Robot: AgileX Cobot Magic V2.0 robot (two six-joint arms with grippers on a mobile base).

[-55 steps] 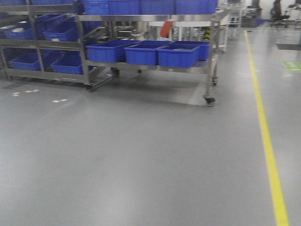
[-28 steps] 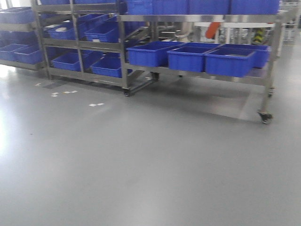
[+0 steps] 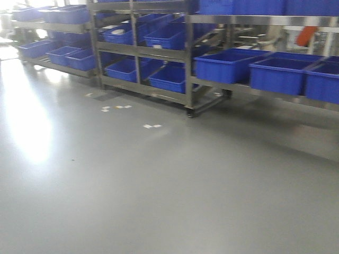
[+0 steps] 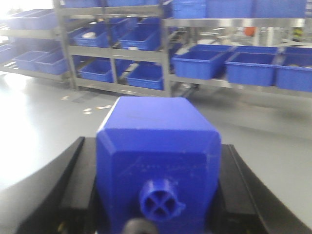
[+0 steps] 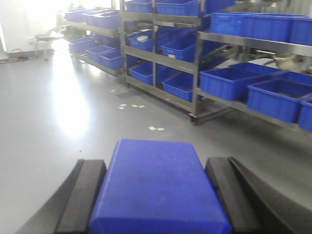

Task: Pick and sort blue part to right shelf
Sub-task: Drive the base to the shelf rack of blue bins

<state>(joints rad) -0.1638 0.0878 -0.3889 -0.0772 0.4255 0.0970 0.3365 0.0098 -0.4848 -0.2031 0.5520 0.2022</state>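
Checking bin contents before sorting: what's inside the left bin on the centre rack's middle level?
A pale roundish item lies in that blue bin, too blurred to identify. The bin's front wall hides the rest of its inside.

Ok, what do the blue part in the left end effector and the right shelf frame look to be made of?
Blue part: probably moulded plastic with a matte finish, going by the faint scuffs and the moulded cross-shaped nub. Right shelf frame: looks like bare steel, pale grey with a dull sheen. Blur hides finer detail.
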